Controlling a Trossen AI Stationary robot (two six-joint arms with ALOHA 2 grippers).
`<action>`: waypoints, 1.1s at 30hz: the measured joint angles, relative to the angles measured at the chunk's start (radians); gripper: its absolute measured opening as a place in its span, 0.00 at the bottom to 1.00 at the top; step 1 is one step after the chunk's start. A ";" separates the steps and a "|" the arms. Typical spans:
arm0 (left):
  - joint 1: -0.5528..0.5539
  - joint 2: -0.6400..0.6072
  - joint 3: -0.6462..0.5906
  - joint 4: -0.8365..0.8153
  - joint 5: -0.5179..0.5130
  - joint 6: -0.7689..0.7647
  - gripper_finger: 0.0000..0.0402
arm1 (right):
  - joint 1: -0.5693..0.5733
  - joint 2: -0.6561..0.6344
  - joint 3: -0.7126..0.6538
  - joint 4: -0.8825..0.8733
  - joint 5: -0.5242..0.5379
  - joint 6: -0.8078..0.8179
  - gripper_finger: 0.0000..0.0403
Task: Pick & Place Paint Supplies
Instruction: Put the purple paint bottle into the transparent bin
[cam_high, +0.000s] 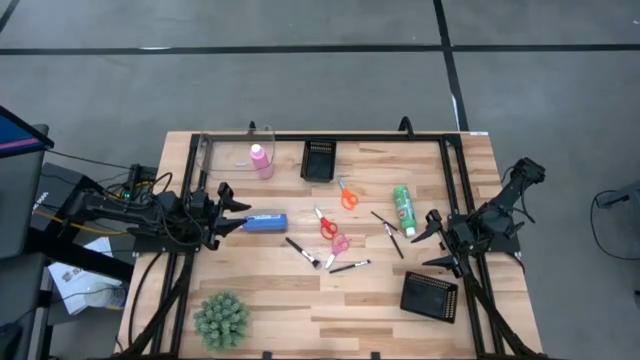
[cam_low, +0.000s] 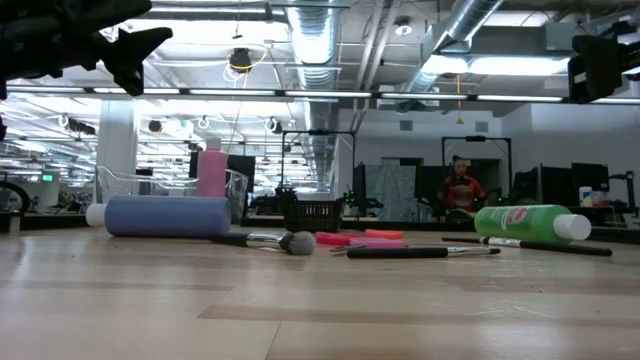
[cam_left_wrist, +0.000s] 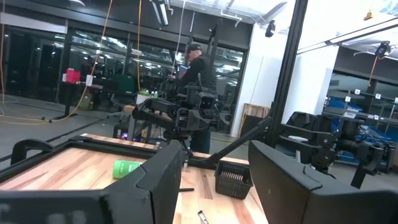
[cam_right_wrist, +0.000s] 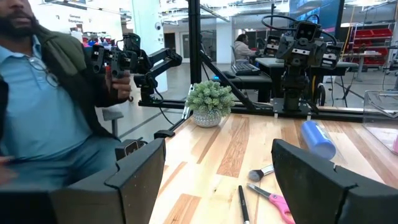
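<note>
The blue bottle (cam_high: 266, 221) lies on its side near the table's left edge, and the green bottle (cam_high: 404, 210) lies on its side toward the right. The pink bottle (cam_high: 261, 160) stands upright by a clear bin at the far left. Orange scissors (cam_high: 347, 194), red scissors (cam_high: 325, 224), pink scissors (cam_high: 340, 243) and dark-handled brushes (cam_high: 302, 251) lie flat mid-table. My left gripper (cam_high: 243, 215) is open and hovers raised just left of the blue bottle. My right gripper (cam_high: 430, 240) is open and hangs near the right edge, below the green bottle.
One black mesh tray (cam_high: 319, 159) stands at the far middle and another (cam_high: 430, 295) at the near right. A spiky green plant (cam_high: 221, 320) sits at the near left corner. The clear bin (cam_high: 225, 152) is at the far left. A person (cam_right_wrist: 43, 93) stands beyond the table's near side.
</note>
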 joint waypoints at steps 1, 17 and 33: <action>0.000 0.000 0.000 0.000 0.000 0.000 0.45 | 0.000 0.000 0.000 0.000 0.000 0.000 0.70; 0.000 0.000 0.000 0.010 -0.004 -0.049 0.45 | 0.000 0.000 0.000 0.000 0.000 0.000 0.70; 0.000 0.000 0.000 0.001 0.075 0.013 0.45 | -0.004 0.000 0.000 0.025 0.000 0.085 0.70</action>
